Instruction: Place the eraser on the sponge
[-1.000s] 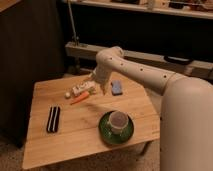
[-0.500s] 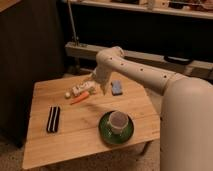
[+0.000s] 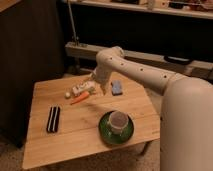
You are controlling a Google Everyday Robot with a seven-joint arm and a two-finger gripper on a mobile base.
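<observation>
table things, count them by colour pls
black: 1, the eraser
blue: 1, the sponge
orange: 1, the carrot
green: 1, the plate
pale: 3, the cup, a whitish item and a small round white thing
total: 7
The hand hangs by the whitish item, beside the sponge, far from the eraser.
</observation>
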